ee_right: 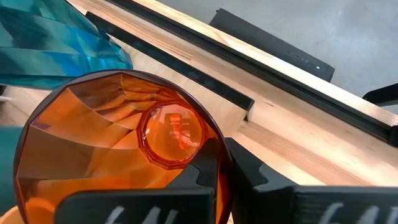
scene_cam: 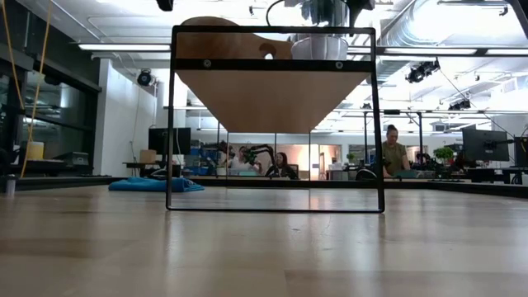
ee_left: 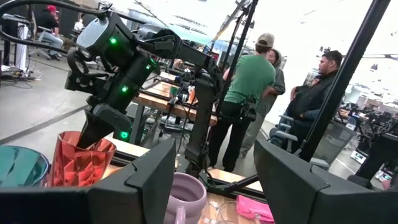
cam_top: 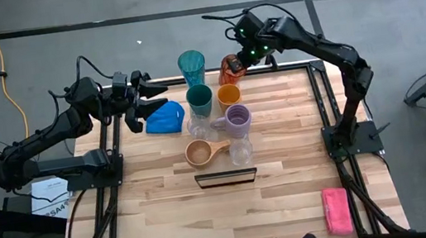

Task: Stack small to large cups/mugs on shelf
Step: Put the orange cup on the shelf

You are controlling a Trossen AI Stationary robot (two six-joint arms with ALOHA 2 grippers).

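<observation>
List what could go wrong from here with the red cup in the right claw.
1. The right claw is shut on the rim of the red cup, one finger inside and one outside; a thin rim pinch may slip or let the cup swing.
2. The teal tumbler and orange cup stand close by; a sideways move might knock them over.
3. The cup sits near the table's far edge, so a slip might send it off the table.

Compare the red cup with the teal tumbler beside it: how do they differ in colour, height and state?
The red cup is faceted red-orange; the teal tumbler is blue-green. The tumbler looks taller than the red cup. The right hand is shut on the red cup's rim, while the tumbler stands free. Both are translucent, upright and open-topped, at the table's far edge.
</observation>
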